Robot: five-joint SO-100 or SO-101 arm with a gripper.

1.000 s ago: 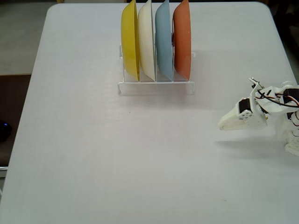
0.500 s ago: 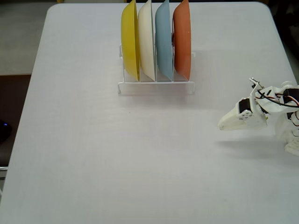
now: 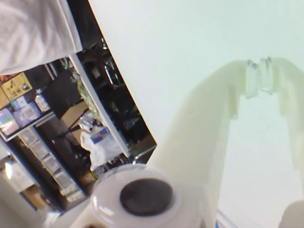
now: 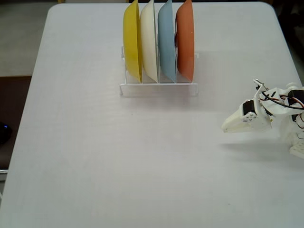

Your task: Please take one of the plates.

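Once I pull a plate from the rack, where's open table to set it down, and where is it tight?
Bare table runs from the clear rack to the near edge, and left of the gripper. Another open strip lies left of the yellow plate. It is crowded inside the rack: yellow, cream, light blue and orange plate stand upright, close together.

You have four plates, one yellow plate [image 4: 132, 42], one cream plate [image 4: 149, 42], one light blue plate [image 4: 166, 42], one orange-terracotta plate [image 4: 185, 40], one clear rack [image 4: 158, 88], one counter [image 4: 118, 156].
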